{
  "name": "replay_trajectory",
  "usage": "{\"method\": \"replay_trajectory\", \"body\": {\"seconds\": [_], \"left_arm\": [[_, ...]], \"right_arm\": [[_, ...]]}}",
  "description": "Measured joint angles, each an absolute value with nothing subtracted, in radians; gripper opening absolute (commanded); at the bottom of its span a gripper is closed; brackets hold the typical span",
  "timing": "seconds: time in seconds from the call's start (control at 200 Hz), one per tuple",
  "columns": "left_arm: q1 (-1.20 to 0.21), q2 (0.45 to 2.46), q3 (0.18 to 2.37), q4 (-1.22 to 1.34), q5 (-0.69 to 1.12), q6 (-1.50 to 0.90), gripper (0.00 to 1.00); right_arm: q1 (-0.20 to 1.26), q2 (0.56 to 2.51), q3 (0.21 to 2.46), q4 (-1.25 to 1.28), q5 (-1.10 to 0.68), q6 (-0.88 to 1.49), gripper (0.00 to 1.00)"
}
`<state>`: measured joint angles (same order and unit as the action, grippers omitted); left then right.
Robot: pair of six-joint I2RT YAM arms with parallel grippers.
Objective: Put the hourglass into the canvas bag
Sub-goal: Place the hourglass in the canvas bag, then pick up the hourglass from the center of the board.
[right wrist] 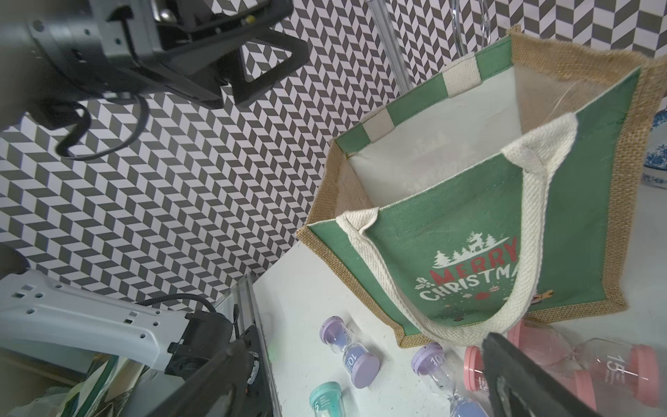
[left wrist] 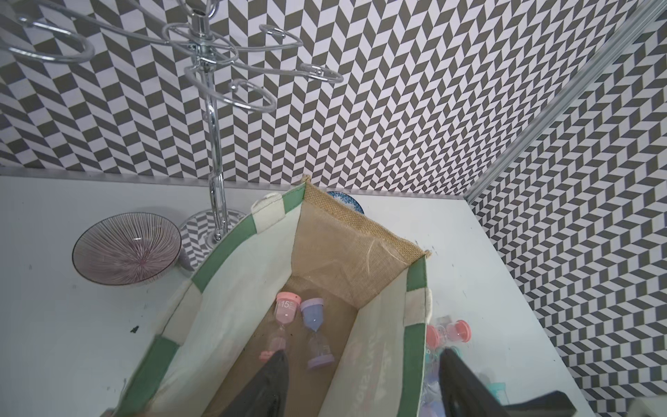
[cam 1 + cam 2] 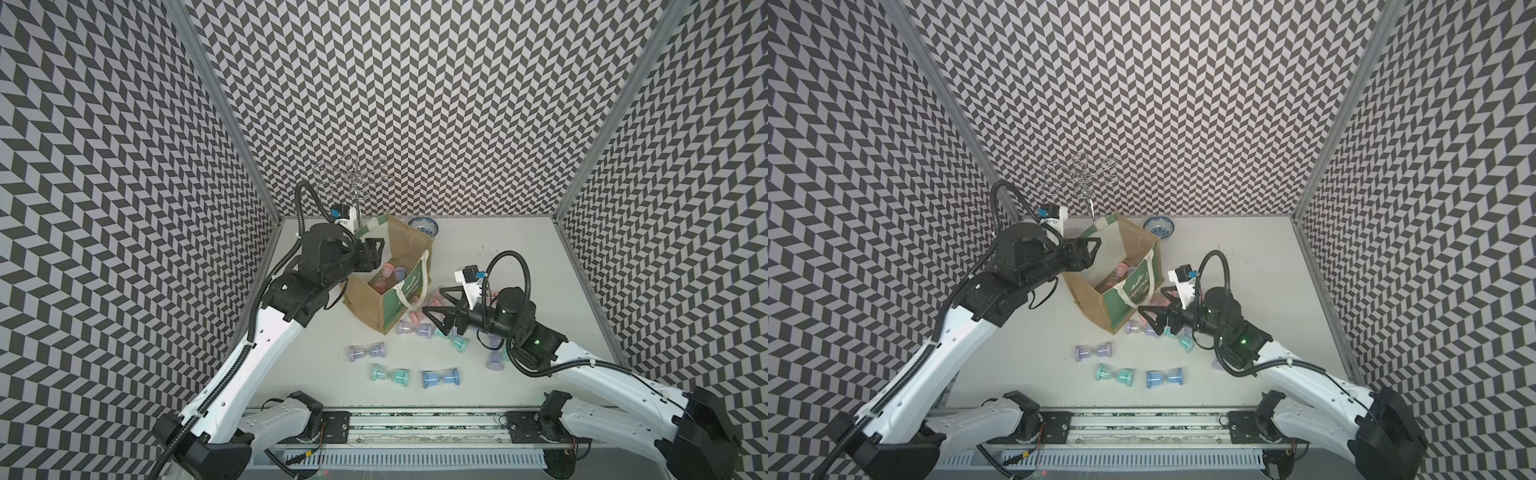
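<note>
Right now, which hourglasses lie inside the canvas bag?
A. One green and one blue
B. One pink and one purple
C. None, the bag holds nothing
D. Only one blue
B: the left wrist view looks down into the canvas bag and shows a pink hourglass and a purple hourglass lying side by side on its floor.

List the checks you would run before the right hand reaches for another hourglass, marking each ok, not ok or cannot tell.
1. Upright canvas bag, mouth open: ok.
2. Open, empty left hand above the bag: ok.
3. Open, empty right hand: ok.
4. The pink hourglass and purple hourglass lie inside the bag: ok.
5. Every hourglass bagged: not ok; the blue hourglass and others lie on the table.
</note>
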<state>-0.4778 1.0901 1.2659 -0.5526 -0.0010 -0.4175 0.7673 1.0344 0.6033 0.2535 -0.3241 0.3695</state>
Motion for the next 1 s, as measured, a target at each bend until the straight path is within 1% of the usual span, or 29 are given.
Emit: {"method": "replay_trajectory", "body": {"seconds": [0.21, 0.581, 0.856, 0.881, 0.936, 1.001], "left_arm": [[-0.485, 0.965, 1.159, -0.623, 0.01, -0.49, 0.67], [-0.525, 0.863, 0.987, -0.735, -0.01, -0.679, 0.68], [-0.545, 0.796, 0.834, -0.744, -0.04, -0.837, 0.68], [-0.548, 0.792, 0.823, -0.745, -0.041, -0.852, 0.69], [-0.558, 0.786, 0.796, -0.742, -0.047, -0.884, 0.75], [-0.57, 0.781, 0.759, -0.742, -0.051, -0.921, 0.74]], "right_arm": [[0.791, 1.047, 0.603, 0.254, -0.334, 0.354, 0.99], [0.863, 1.095, 0.563, 0.263, -0.318, 0.297, 0.99], [0.883, 1.121, 0.541, 0.268, -0.304, 0.266, 0.99], [0.884, 1.124, 0.541, 0.269, -0.303, 0.264, 0.99], [0.884, 1.13, 0.541, 0.27, -0.303, 0.258, 0.99], [0.884, 1.135, 0.541, 0.272, -0.303, 0.254, 0.99]]}}
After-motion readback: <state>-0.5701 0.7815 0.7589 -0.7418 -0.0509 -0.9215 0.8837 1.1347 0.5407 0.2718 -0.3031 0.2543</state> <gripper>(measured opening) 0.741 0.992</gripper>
